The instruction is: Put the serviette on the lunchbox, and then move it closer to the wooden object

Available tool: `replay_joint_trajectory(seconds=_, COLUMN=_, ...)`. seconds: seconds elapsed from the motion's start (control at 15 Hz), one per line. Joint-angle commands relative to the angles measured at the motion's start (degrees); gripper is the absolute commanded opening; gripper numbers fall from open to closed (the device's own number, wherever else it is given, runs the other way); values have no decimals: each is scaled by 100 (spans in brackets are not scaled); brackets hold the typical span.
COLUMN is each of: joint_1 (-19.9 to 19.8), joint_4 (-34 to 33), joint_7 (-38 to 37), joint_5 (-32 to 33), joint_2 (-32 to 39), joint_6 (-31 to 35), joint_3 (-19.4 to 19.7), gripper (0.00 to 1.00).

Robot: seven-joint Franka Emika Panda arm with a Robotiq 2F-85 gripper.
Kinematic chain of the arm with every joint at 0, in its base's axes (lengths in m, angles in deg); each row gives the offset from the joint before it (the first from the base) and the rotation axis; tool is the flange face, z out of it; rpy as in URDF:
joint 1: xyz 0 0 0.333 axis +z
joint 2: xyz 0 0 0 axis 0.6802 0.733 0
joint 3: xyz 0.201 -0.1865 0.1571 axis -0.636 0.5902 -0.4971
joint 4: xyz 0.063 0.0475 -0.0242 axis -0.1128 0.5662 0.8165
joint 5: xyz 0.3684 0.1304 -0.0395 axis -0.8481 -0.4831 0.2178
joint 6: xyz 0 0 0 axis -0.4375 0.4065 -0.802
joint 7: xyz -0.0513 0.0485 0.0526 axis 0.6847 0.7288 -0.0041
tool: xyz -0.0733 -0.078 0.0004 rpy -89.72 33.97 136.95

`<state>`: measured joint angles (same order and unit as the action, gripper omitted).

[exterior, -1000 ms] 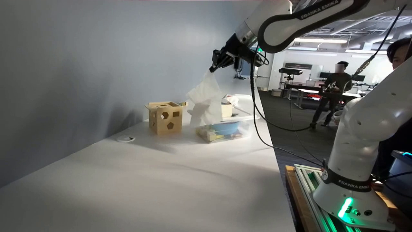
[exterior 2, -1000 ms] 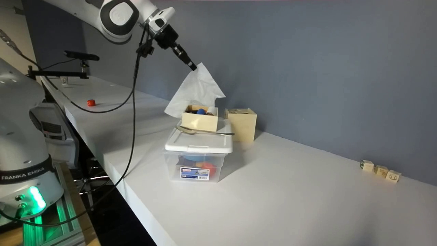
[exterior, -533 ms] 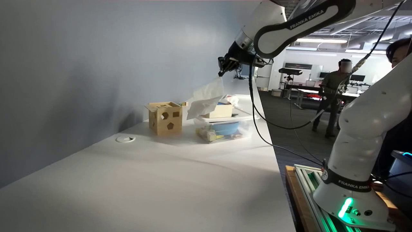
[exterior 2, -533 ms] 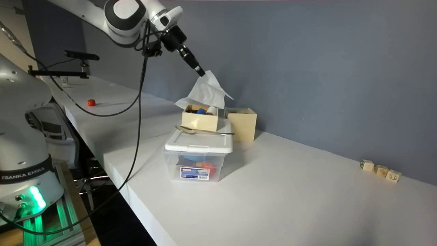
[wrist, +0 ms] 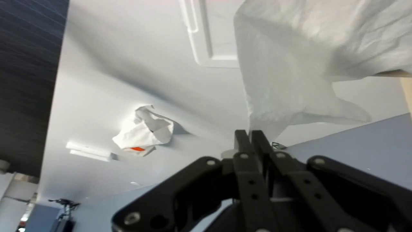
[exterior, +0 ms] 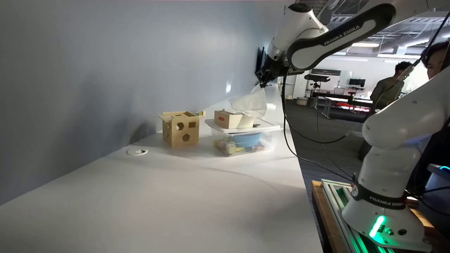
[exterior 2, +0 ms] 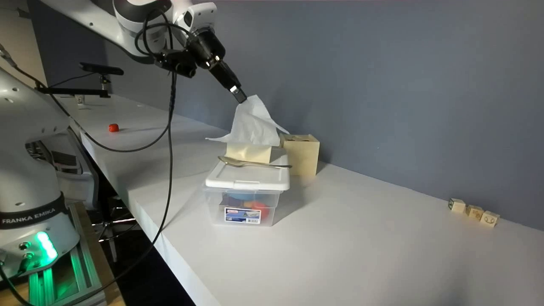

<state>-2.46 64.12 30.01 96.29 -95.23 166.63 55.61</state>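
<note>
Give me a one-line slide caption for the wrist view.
Gripper pinching the serviette, lunchbox lid partly hidden behind it, crumpled white item on the table.

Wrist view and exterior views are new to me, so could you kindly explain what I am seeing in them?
The machine is a robot arm ending in a black two-fingered gripper. Two pictures are taken from outside the robot, the wrist view from the arm itself, looking past the gripper. The gripper is closed on a corner or edge of a white serviette, which hangs down from it. On the table stands a clear lidded container, bearing a small pale box and a utensil. Beside it, apart, stands a wooden cube with holes. Whether the serviette touches the small pale box, I cannot tell.
</note>
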Motion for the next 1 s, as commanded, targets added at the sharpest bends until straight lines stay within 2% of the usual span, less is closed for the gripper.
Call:
replay_joint_trajectory(seconds=0.0, joint_1=-256, joint_4=44, joint_7=-722, joint_5=651, joint_2=5, joint_6=-378, joint_3=-308, gripper=40)
replay_joint_trajectory(seconds=0.2, joint_1=-2, joint_4=3, joint_7=-1007, joint_5=951, joint_2=80, joint_6=-618, joint_3=-310, gripper=62)
replay_joint_trajectory(seconds=0.33, joint_1=281, joint_4=-4, joint_7=-1054, joint_5=1088, joint_2=46, joint_6=-470, joint_3=-195, gripper=74)
replay_joint_trajectory(seconds=0.53, joint_1=646, joint_4=-115, joint_7=-1177, joint_5=1159, joint_2=48, joint_6=-730, joint_3=-119, gripper=97)
replay_joint_trajectory(seconds=0.73, joint_1=1458, joint_4=-95, joint_7=-800, joint_5=677, joint_2=144, joint_6=-421, joint_3=388, gripper=100)
replay_joint_trajectory(seconds=0.93, joint_1=2326, joint_4=-9, joint_7=-178, joint_5=436, joint_2=146, joint_6=-691, joint_3=770, gripper=100)
